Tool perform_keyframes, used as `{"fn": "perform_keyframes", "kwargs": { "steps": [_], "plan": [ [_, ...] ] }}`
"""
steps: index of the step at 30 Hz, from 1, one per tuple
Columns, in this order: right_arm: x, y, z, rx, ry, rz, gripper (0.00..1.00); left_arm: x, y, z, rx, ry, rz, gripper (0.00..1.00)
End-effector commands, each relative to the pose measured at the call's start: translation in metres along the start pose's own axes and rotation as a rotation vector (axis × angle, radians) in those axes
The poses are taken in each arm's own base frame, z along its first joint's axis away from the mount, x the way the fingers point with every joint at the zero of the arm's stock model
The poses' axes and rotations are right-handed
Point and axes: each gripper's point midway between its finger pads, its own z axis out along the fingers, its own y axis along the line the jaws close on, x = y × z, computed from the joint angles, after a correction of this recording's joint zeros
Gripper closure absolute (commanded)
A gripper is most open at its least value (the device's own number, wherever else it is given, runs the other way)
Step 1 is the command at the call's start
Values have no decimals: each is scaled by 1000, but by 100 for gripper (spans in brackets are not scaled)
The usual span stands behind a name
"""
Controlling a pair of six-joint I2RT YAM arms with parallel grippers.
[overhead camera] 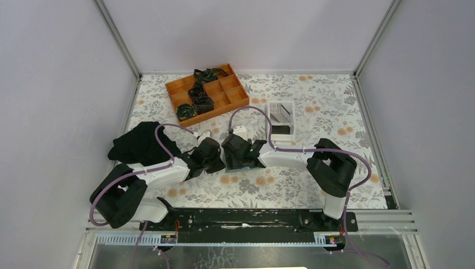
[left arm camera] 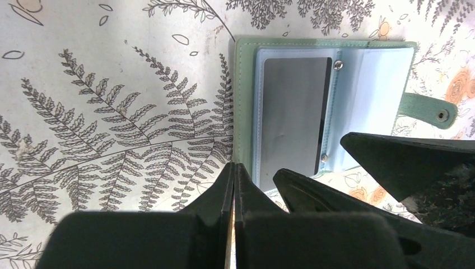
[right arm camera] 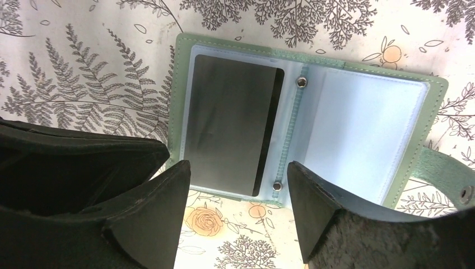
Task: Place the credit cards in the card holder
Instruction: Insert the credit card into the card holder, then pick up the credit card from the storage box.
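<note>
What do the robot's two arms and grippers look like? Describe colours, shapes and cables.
Both the left arm and the right arm have white links joined by bulky black joint housings. A purple cable loops along each. The left gripper and right gripper carry matte black, wedge-shaped fingers. Both bases sit on a black rail.

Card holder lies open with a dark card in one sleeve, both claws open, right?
Only the right claw is open; the left claw is shut, as the left wrist view shows. The card holder does lie open with the dark card in one sleeve.
</note>
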Motion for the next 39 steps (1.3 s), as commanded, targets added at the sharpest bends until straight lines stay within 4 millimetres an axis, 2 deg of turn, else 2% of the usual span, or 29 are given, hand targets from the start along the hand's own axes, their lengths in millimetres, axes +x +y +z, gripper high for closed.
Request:
{"fn": "perform_keyframes", "kwargs": {
  "steps": [1, 7, 12, 19, 22, 25, 32, 39],
  "plan": [
    [-30, 0, -21, -8, -86, -4, 28, -14, -1, -7, -7, -54, -6, 100],
    [-75, -10, -37, 2, -139, 11, 28, -18, -3, -11, -5, -69, -4, 100],
    [-123, -46, -47, 40, -182, 56, 27, -20, -2, -13, -9, -75, -7, 100],
    [-189, -99, -62, 109, -277, 91, 25, -33, -5, -23, -15, -118, 8, 100],
    [-208, -119, -66, 112, -316, 134, 30, -38, -7, -27, -16, -133, 11, 99],
    [-218, -143, -62, 107, -314, 196, 36, -42, -9, -29, -15, -145, 12, 98],
    [-219, -189, -48, 181, -278, 227, 33, -47, -13, -31, -15, -155, 10, 98],
    [-213, -221, -24, 206, -220, 262, 31, -49, -17, -27, -20, -148, 8, 98]
  ]
}}
